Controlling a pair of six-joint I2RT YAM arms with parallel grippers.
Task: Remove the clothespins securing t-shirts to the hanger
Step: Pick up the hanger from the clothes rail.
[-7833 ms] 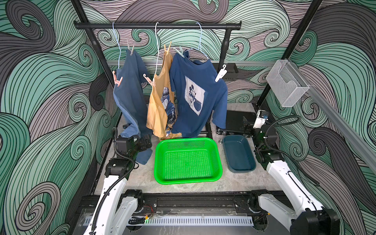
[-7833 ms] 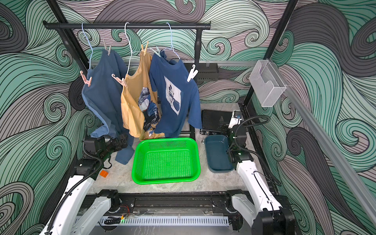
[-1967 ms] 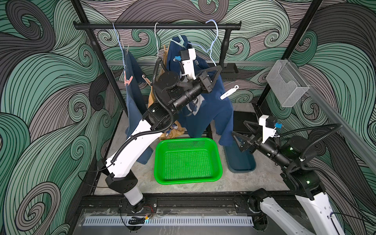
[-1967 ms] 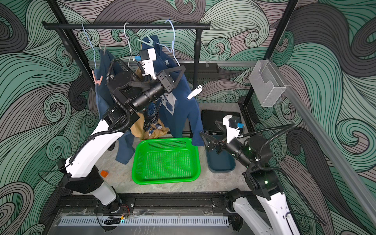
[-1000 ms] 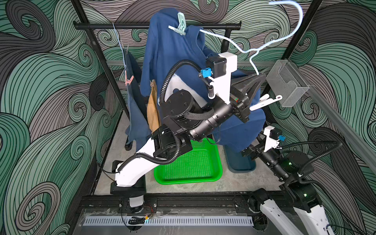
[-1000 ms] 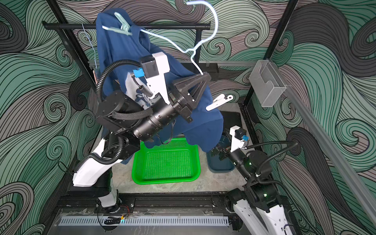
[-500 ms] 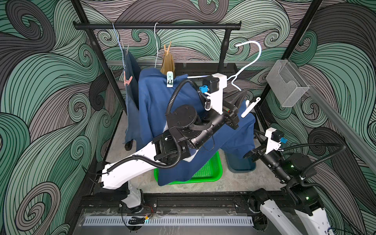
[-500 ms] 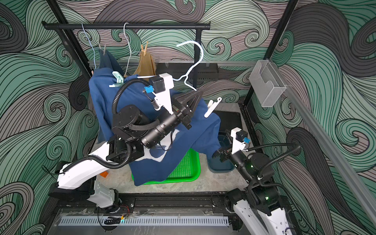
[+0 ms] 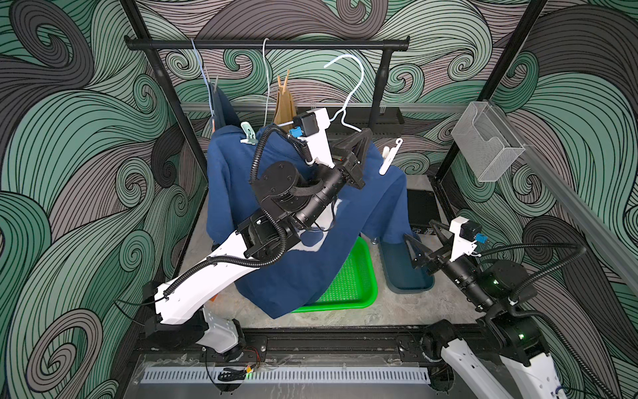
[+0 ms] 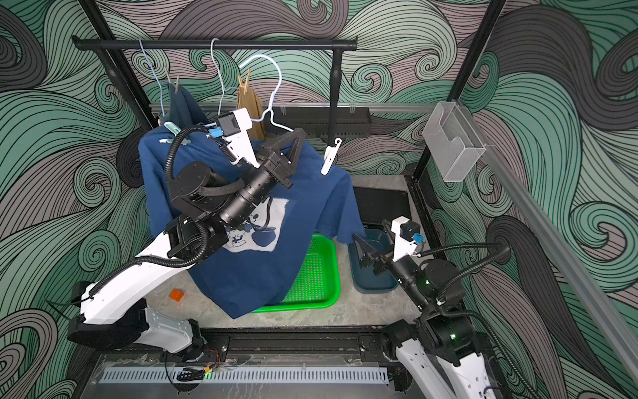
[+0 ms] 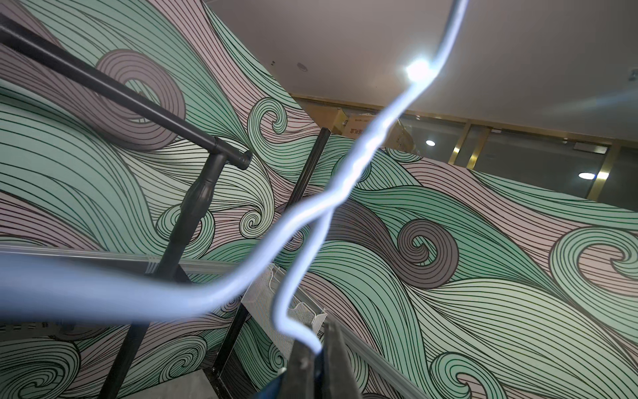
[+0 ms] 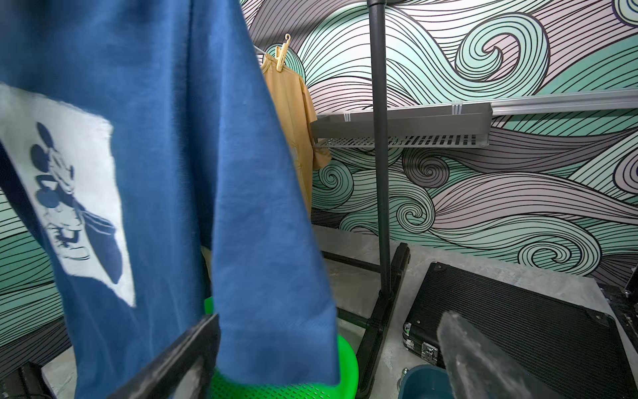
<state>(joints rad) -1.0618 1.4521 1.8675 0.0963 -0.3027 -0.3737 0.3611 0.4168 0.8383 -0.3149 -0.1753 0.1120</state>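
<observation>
Two pins on the navy shirt (image 9: pixel 234 193): white clothespin (image 9: pixel 388 160) is on the shoulder toward the right arm and teal clothespin (image 9: pixel 249 133) is on the opposite shoulder. Both show clipped on in both top views.
navy shirt: hanging from the hanger beneath the left arm, with its hem hanging over part of the green tray (image 9: pixel 355 276).
hanger (image 9: pixel 357 79): its hook is clear of the rail (image 9: pixel 269 44).
left gripper (image 9: pixel 366 136): clenched on the hanger wire below the hook. The left wrist view shows the wire pinched between the fingertips (image 11: pixel 300 366).
right gripper (image 9: pixel 423 238): jaws spread wide with nothing in them. It is held high above the blue bin (image 9: pixel 404 276), near the shirt's sleeve edge.
key relation: white clothespin lies above the right gripper and away toward the rail, well apart from it. It is just beside the left gripper, with no contact visible.
long axis: white clothespin stands steep, hook end up, tilted a little toward the right arm's side. The teal one lies closer to flat across its shoulder.
nearer arm: left is closer to both pins but occupied. Right is the free one and the white pin is on its side — likely its target.
next move (judgement): the right gripper must rise and close across the upper handle end, square to that steep axis.
other pins: tan clothespin (image 9: pixel 283 81) tops the mustard shirt (image 9: pixel 284 107) on the rail — farther from the right gripper.
</observation>
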